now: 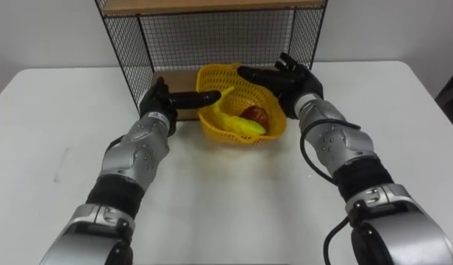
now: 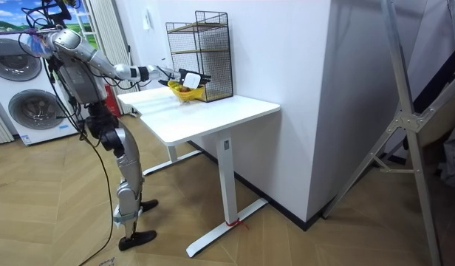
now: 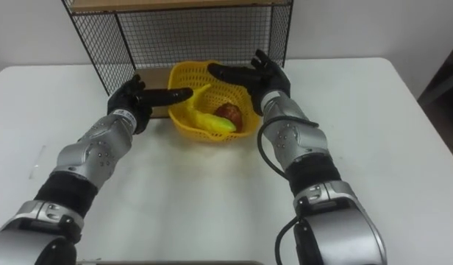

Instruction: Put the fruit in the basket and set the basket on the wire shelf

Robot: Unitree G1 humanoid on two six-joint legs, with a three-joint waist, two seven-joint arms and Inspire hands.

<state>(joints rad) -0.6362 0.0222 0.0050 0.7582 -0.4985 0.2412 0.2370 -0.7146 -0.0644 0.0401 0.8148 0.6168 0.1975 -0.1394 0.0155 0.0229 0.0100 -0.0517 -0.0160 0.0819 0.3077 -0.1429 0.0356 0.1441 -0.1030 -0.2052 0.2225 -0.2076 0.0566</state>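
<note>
Flanking the basket (image 1: pixel 213 129) at upper centre, the left hand (image 1: pixel 160 103) and right hand (image 1: pixel 289 81) held open fingers against its rim, fruit (image 1: pixel 240 124) inside.

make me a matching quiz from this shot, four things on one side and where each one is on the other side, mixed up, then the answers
Things
1. banana
2. basket
3. wire shelf
4. left hand

Places
A. at the back of the white table
B. at the basket's left rim, fingers straight
C. inside the basket, beside a red fruit
D. in front of the wire shelf, between the left hand and the right hand

Pairs: 1-C, 2-D, 3-A, 4-B
</note>
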